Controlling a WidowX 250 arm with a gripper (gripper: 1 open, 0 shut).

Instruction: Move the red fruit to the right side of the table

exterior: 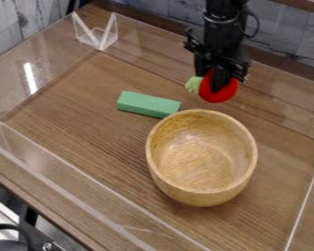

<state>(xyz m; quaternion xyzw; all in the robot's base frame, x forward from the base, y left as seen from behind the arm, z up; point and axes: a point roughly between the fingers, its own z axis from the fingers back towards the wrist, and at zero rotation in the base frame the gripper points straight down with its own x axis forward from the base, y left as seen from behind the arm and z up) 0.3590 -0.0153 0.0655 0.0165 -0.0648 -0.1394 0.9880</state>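
The red fruit (220,91) is a small round toy with a green leafy end showing at its left. My black gripper (219,82) points straight down and is shut on it, holding it just above the brown wood-grain table (81,108), right behind the far rim of the wooden bowl. The fingers cover the fruit's upper part.
A large wooden bowl (202,156) stands at the front right. A flat green rectangular block (148,103) lies left of the gripper. Clear acrylic walls (28,69) border the tabletop, with a clear stand (97,31) at the back left.
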